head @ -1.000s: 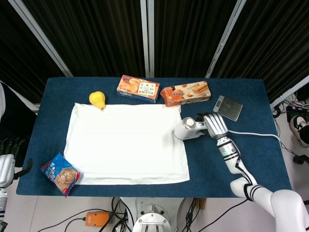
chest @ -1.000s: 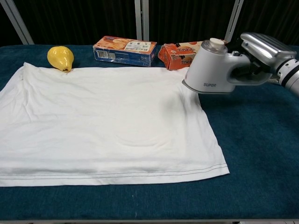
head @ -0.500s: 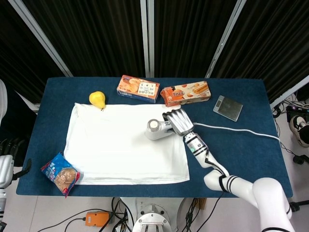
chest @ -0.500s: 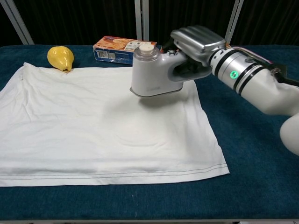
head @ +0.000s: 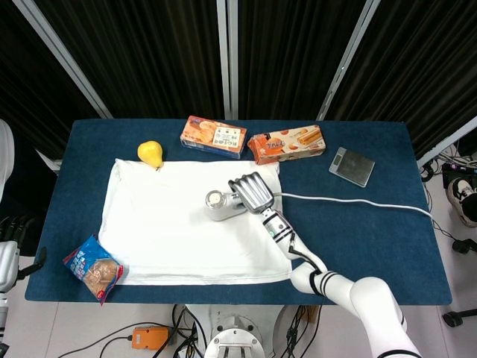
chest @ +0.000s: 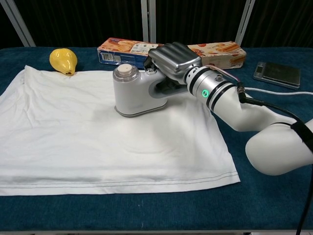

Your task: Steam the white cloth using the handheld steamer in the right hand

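The white cloth (head: 179,224) (chest: 78,137) lies spread flat on the blue table. My right hand (head: 252,192) (chest: 173,58) grips the handle of the white handheld steamer (head: 220,205) (chest: 134,92). The steamer's flat base sits on the cloth's upper right part, its round cap facing up. Its white cord (head: 350,201) trails right across the table. My left hand (head: 13,231) shows only at the far left edge of the head view, off the table, and how its fingers lie is unclear.
A yellow pear (head: 150,154) (chest: 63,60) touches the cloth's far left corner. Two snack boxes (head: 213,136) (head: 286,144) lie behind the cloth. A small scale (head: 352,165) (chest: 277,74) sits far right. A snack bag (head: 94,268) lies by the near left corner.
My right hand has carried the steamer leftward from the cloth's right edge onto the cloth and lowered it to the fabric. The cord followed.
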You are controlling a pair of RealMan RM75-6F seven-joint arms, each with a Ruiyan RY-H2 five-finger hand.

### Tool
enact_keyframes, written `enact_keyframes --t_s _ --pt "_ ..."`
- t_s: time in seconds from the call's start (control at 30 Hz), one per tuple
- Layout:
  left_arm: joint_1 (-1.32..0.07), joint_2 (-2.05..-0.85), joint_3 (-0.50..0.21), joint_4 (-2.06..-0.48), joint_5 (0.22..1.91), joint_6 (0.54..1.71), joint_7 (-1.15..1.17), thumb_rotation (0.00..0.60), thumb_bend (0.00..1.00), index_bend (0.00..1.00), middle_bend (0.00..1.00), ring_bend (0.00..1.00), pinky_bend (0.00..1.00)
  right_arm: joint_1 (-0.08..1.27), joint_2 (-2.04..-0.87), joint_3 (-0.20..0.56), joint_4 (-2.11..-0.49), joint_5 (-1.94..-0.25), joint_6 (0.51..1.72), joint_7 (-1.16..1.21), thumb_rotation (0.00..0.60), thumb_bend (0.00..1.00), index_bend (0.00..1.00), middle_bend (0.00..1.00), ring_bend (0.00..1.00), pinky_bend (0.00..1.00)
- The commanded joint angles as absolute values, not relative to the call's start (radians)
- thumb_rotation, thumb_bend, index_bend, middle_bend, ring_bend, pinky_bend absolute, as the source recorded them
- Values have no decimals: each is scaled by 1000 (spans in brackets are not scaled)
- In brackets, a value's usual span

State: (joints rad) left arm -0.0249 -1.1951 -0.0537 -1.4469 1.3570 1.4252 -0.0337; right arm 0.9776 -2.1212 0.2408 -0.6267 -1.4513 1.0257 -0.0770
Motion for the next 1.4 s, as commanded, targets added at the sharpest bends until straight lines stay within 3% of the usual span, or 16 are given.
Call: enact_keyframes --t_s 0.03,0.43,0.83,1.03,1.4 --pt "-25 -1196 -54 -1445 1356 1424 -34 443 350 140 99 0 0 973 -2133 225 -616 -1462 1037 -35 600 878 835 739 715 828" --pt "-43 -1206 -60 -1448 1361 1408 -21 446 350 139 99 0 0 927 -2070 135 -754 -1536 1087 -30 600 879 835 739 715 828" --pt "-46 -1211 -61 -1447 1359 1406 -15 445 350 140 99 0 0 875 -1922 31 -1014 -1627 1126 -110 600 878 835 739 715 828" --pt "-46 -1217 -60 -1442 1362 1407 -19 443 350 140 99 0 0 881 -1910 87 -1013 -1602 1130 -136 600 880 835 739 715 828" --pt "-44 -1219 -59 -1437 1359 1407 -24 442 350 140 99 0 0 933 -1999 147 -826 -1544 1045 -135 600 884 835 739 715 828"
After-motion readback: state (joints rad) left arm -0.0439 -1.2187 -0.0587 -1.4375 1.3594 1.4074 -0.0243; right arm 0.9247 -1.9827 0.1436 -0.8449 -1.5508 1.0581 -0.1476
